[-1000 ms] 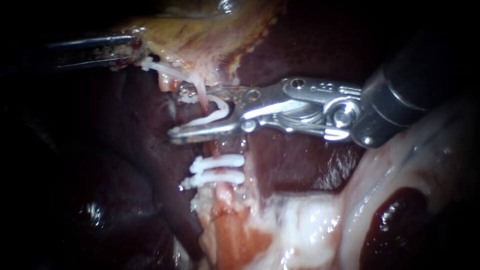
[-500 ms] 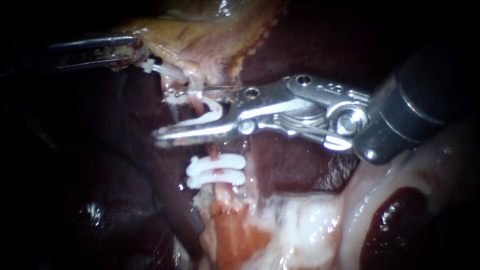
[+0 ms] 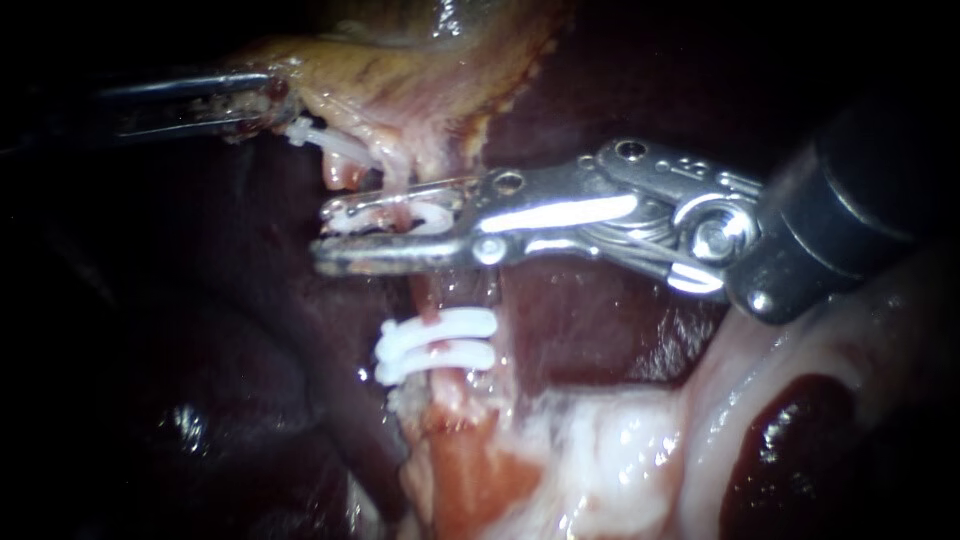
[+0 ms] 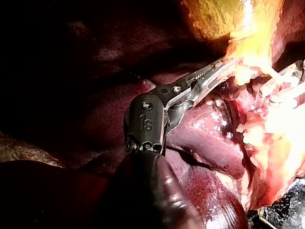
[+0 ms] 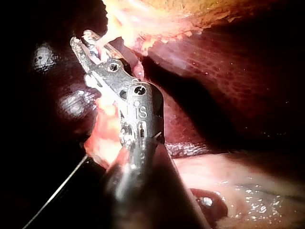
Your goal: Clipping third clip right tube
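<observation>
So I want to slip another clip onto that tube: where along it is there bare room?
One bare stretch: the tube between the right instrument and the two lower clips. Above the jaws it is crowded: the clip they hold sits close under the gallbladder, with the left instrument at its edge.

Lettering: only small stamped marks, on the two instruments.
In the endoscope view, a short row of engraved characters sits on the metal hinge plate of the right instrument [image 3: 328,234], at about two o'clock. In each wrist view, the right instrument and the left instrument [image 4: 225,67] carry a small stamp on the dark housing just behind the jaws. The stamp reads "is"; the row in the endoscope view is not legible enough to give.
</observation>
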`<state>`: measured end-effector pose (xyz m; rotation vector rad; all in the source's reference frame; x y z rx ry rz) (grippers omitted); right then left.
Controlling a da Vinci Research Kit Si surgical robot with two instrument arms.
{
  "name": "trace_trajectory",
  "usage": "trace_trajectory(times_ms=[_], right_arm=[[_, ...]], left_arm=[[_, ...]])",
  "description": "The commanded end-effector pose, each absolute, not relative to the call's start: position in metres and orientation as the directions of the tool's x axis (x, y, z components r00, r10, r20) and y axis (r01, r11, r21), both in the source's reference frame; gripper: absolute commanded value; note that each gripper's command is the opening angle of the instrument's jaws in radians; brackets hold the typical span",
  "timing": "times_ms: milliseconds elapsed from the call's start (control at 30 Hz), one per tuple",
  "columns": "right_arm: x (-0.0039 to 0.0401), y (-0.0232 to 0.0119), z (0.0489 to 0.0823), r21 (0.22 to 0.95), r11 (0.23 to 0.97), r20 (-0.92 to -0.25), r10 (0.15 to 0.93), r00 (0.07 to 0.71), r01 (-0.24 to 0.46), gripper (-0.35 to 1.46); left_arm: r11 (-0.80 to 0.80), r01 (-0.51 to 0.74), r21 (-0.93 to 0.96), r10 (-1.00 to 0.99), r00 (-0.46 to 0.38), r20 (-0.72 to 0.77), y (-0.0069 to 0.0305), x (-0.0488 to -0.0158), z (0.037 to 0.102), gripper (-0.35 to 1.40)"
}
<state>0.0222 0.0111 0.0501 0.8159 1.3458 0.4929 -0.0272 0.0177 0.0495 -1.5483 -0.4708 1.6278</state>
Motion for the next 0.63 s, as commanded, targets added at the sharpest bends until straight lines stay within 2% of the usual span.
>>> trace_trajectory(times_ms=[33,100,267,633], right_arm=[[0.0223,0.0111,0.0500,0.764,0.631,-0.645,0.742,0.186,0.135,-0.22],[0.0223,0.0111,0.0500,0.772,0.622,-0.635,0.748,0.190,0.132,-0.35],[0.0221,0.0111,0.0501,0.827,0.559,-0.559,0.802,0.213,0.066,-0.35],[0.0221,0.0111,0.0508,0.829,0.556,-0.555,0.803,0.215,0.062,-0.35]], left_arm=[[-0.593,-0.301,-0.747,0.761,0.094,-0.642,0.0177,-0.0272,0.0495,-0.35],[-0.593,-0.299,-0.747,0.761,0.093,-0.642,0.0177,-0.0273,0.0495,-0.35],[-0.593,-0.300,-0.747,0.761,0.093,-0.642,0.0177,-0.0274,0.0495,-0.35],[-0.593,-0.300,-0.747,0.761,0.094,-0.642,0.0177,-0.0274,0.0495,-0.35]])
